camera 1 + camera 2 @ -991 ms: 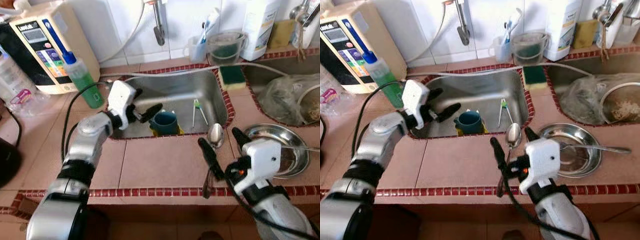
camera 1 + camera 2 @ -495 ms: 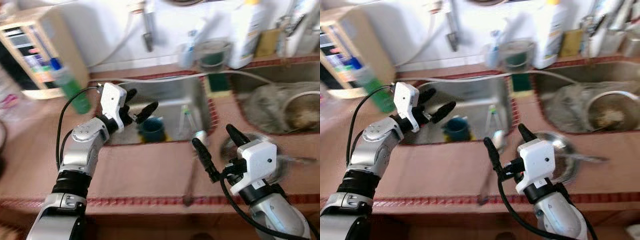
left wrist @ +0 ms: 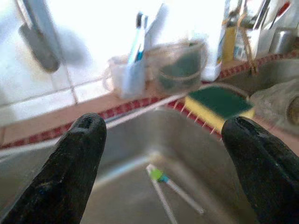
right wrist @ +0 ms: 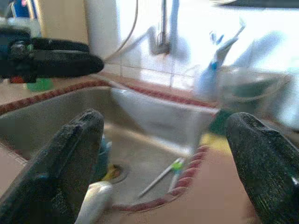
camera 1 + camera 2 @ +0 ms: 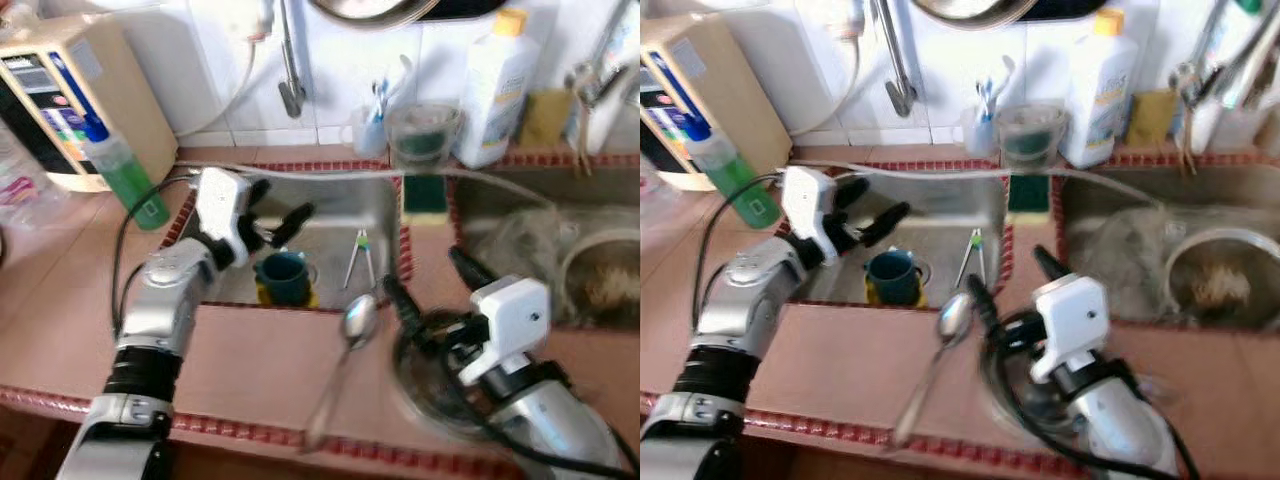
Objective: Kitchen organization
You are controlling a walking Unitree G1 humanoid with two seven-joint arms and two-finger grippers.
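The right gripper (image 5: 425, 290) is now raised over the bowl (image 5: 420, 385); both grippers' jaws are spread, the left gripper (image 5: 278, 212) above the sink (image 5: 335, 200).

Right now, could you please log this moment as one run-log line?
left gripper: open, over sink above blue cup | right gripper: open, over counter near ladle

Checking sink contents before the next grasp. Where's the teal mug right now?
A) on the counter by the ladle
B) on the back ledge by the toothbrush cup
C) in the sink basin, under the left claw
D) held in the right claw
C: the teal mug stands upright on the floor of the sink, just below the open left claw.
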